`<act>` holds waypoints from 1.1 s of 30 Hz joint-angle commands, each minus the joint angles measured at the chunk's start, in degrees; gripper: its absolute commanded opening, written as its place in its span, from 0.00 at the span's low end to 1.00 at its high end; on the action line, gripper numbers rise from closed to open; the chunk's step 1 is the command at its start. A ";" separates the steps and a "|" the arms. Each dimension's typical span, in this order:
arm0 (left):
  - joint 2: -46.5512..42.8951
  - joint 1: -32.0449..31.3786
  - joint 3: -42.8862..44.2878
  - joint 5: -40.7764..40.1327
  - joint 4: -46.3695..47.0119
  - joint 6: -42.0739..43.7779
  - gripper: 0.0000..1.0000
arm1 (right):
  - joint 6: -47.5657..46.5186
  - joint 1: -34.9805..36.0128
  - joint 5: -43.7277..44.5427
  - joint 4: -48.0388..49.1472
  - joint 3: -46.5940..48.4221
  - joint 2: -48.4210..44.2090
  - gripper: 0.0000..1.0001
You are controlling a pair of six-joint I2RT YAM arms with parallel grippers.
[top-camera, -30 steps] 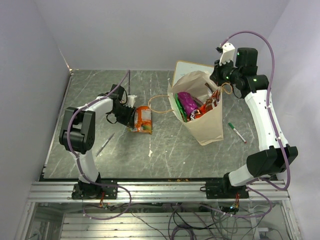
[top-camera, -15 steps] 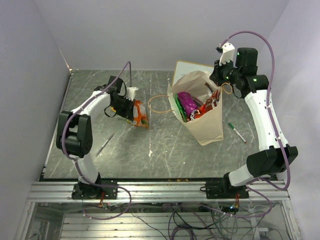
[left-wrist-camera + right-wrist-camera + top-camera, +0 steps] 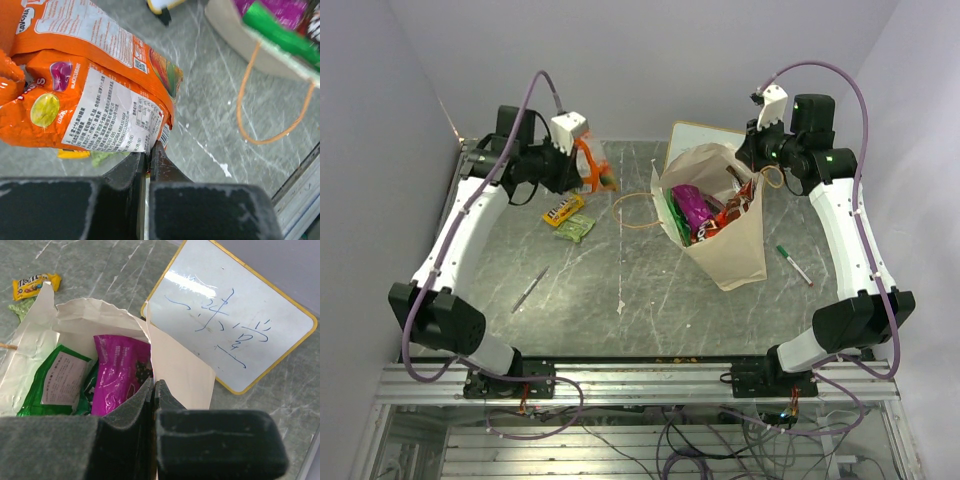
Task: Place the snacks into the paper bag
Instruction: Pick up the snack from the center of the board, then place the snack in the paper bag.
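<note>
Up at the far left of the counter (image 3: pixel 620 295), my left hand (image 3: pixel 579 163) is clenched on the bottom seam of the orange snack packet (image 3: pixel 593 170) and holds it in the air. A second ago that hand was low on the stone beside the packet with its jaws apart; since then it has closed, risen and swung back toward the rear wall. Where the packet lay I now see a small yellow packet (image 3: pixel 563 210) and a pale green one (image 3: pixel 576 229) lying flat, just beside each other. My right hand (image 3: pixel 752 160) has not moved: it stays pinched on the rim of the paper bag (image 3: pixel 735 250), which stands open right of centre. Through the left wrist camera the orange packet is glossy crinkled foil, creased and puffed, with a white printed label panel and a barcode near the gripped edge. The bag is matte cream paper with a soft, rumpled mouth and a thin looped cord handle (image 3: pixel 632 208) sticking out above the counter. Inside it sit a shiny purple packet (image 3: pixel 122 372), a green packet (image 3: pixel 57 382) with a white label, and a red one (image 3: pixel 735 208). Behind the bag lies a yellow-framed whiteboard (image 3: pixel 225 320) with blue scribbles. The counter is grey-green veined stone, scratched pale in places.
</note>
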 commanded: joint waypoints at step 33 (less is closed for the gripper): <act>14.21 -30.98 21.68 -4.24 10.60 -6.84 0.07 | 0.91 -0.13 -4.19 0.28 0.67 -1.57 0.00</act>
